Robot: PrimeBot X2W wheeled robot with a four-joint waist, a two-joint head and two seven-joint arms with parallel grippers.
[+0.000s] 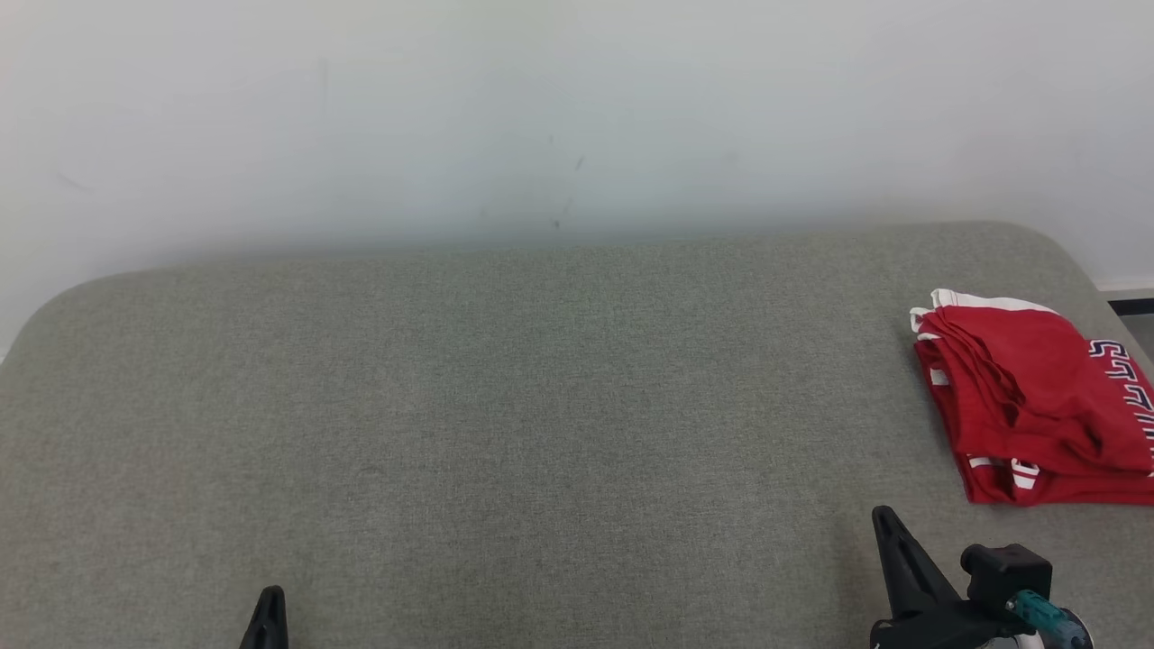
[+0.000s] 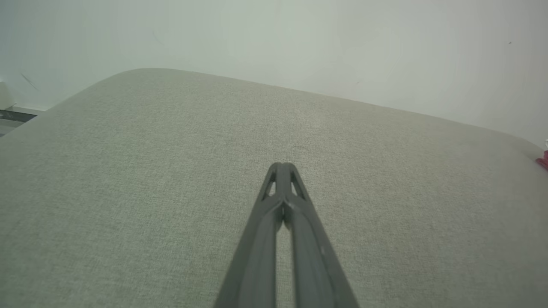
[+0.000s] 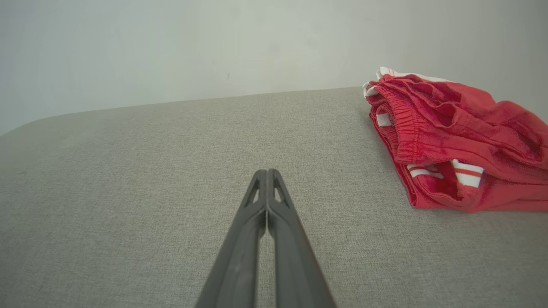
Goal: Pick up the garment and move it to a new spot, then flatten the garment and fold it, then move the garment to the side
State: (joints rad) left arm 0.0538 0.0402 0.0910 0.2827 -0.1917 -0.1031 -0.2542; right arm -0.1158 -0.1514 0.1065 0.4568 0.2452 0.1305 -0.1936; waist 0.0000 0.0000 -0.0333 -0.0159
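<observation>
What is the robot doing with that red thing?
Nothing is being held right now. The red garment lies in a folded bundle at the right side of the grey cushioned surface. The robot's left gripper and right gripper are both shut and empty, not touching it.

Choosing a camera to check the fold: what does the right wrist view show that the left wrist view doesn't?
Right wrist: most of the folded garment, red with white stripes, lying right of the shut right gripper. Left wrist: the shut left gripper, a dark strip beyond the cushion at far left, and just a red sliver of garment at the border. Shared: grey cushion, pale wall.
</observation>
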